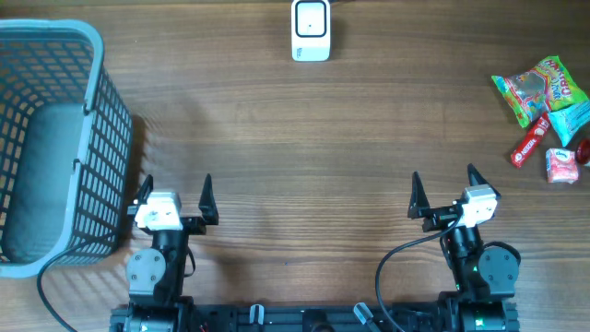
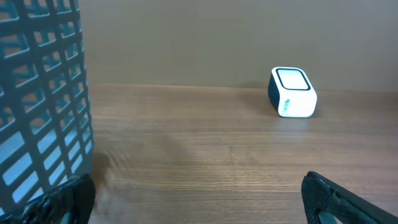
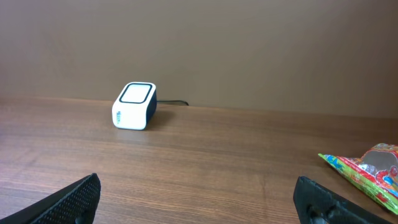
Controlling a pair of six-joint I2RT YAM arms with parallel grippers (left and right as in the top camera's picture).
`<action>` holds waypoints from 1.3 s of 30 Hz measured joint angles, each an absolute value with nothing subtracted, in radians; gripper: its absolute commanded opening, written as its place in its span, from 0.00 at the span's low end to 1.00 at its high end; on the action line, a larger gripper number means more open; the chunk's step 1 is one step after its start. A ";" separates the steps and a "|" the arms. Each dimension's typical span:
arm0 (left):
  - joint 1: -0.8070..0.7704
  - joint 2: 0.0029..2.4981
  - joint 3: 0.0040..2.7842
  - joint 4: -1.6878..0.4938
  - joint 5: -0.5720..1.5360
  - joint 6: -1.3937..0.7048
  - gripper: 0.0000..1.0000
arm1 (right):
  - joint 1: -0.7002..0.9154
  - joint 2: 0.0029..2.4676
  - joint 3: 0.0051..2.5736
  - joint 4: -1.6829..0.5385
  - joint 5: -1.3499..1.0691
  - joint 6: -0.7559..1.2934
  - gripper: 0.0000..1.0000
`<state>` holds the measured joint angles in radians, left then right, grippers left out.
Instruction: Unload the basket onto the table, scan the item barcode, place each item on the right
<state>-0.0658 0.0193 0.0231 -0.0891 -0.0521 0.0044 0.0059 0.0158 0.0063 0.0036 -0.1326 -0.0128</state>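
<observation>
A white barcode scanner (image 1: 311, 29) with a dark cable stands at the table's far edge, and it shows in the left wrist view (image 2: 292, 92) and the right wrist view (image 3: 134, 106). Snack items lie at the far right: a colourful candy bag (image 1: 541, 88) (image 3: 370, 171), a blue packet (image 1: 572, 120), a red bar (image 1: 529, 145) and a small pink packet (image 1: 560, 165). My left gripper (image 1: 177, 184) (image 2: 199, 202) is open over bare wood near the front edge. My right gripper (image 1: 443, 177) (image 3: 199, 199) is open too, well short of the snacks. Neither holds anything.
A tall blue-grey mesh basket (image 1: 46, 138) (image 2: 37, 93) stands at the left edge, close beside my left gripper. The wooden tabletop (image 1: 304, 166) stretches between the grippers and the scanner.
</observation>
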 measured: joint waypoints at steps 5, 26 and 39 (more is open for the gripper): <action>-0.065 0.019 0.023 -0.089 -0.050 -0.044 1.00 | 0.006 0.016 0.006 0.004 -0.133 -0.013 1.00; -0.050 0.018 0.023 -0.089 -0.001 -0.053 1.00 | 0.006 0.016 0.006 0.004 -0.133 -0.013 1.00; -0.039 0.018 0.023 -0.089 -0.001 -0.050 1.00 | 0.006 0.016 0.006 0.004 -0.133 -0.013 1.00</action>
